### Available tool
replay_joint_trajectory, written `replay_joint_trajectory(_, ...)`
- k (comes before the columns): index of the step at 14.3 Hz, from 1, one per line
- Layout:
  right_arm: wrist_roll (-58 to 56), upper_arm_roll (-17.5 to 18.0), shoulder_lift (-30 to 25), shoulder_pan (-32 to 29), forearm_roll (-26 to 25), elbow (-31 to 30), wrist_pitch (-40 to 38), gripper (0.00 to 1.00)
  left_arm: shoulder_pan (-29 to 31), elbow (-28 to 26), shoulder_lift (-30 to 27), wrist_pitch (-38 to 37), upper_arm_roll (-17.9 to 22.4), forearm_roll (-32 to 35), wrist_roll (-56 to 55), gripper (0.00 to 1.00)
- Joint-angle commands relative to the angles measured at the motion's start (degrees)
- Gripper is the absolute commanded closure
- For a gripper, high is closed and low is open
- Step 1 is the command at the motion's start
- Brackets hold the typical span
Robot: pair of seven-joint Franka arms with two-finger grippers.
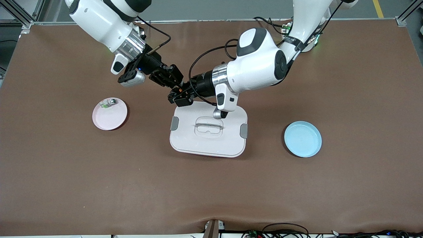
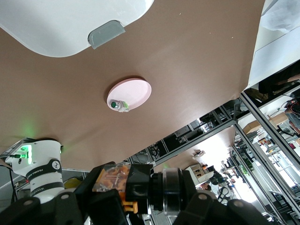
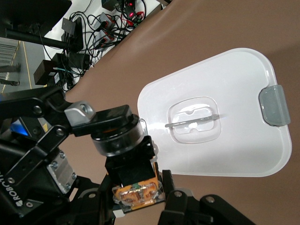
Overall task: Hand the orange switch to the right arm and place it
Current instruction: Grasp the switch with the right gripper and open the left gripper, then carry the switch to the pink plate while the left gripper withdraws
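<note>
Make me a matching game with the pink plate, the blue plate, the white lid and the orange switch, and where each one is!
Things:
1. pink plate
2. blue plate
3. white lid
4. orange switch

Places or states:
A. flat on the table between the two plates
B. up in the air, where the left end effector and right end effector meet, the left one shut on it, the right one still closing
C. toward the right arm's end, with a small green-capped piece on it
D. toward the left arm's end, nothing on it

Pairs: 1-C, 2-D, 3-A, 4-B
</note>
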Motion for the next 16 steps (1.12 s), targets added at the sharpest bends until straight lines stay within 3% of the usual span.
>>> replay_joint_trajectory(1, -0.11, -0.04, 1.07, -0.35, 0.75, 0.93, -0.13, 0.56, -0.5, 1.84, 0.52, 0.32, 0.29, -0.92, 0.03, 1.0)
replay_joint_trajectory(2, -0.2, -0.04, 1.25, -0.35, 0.66, 0.93, -0.05, 0.57, -0.41, 1.76, 0.44, 0.32, 0.29, -0.92, 0.12, 1.0)
replay_joint_trajectory(3, -0.2, -0.04, 1.42, -0.35, 0.66, 1.02, 0.04, 0.68, -0.24, 1.76, 0.44, 0.32, 0.29, -0.92, -0.05, 1.0)
replay_joint_trajectory(4, -0.2, -0.04, 1.34, -0.35, 0.66, 1.02, 0.04, 0.85, -0.06, 1.76, 0.44, 0.32, 0.38, -0.92, 0.12, 0.73)
replay_joint_trajectory(5, -0.28, -0.04, 1.42, -0.35, 0.66, 1.11, 0.04, 0.94, 0.2, 1.76, 0.18, 0.32, 0.38, -0.66, -0.14, 0.01)
replay_joint_trajectory(8, -0.55, -0.12, 1.34, -0.35, 0.57, 1.2, -0.13, 0.97, 0.47, 1.76, -1.23, -0.03, 1.17, 0.82, -0.32, 0.0)
replay_joint_trajectory(11, -0.9, -0.3, 1.16, -1.22, -0.21, 1.37, -1.62, 0.97, 1.17, 1.67, -3.25, -0.82, 1.79, 7.57, -0.49, 0.0)
replay_joint_trajectory(13, -4.65, -0.3, 0.81, -3.76, -4.76, 1.55, -8.09, 0.97, 4.93, 1.67, -3.78, -3.97, 1.96, 10.4, -0.32, 0.0)
replay_joint_trajectory(16, -18.95, -0.47, 0.63, -8.51, -16.7, 5.31, -24.86, 0.97, 9.24, 1.76, -3.78, -5.04, 1.96, 14.97, -0.15, 0.0)
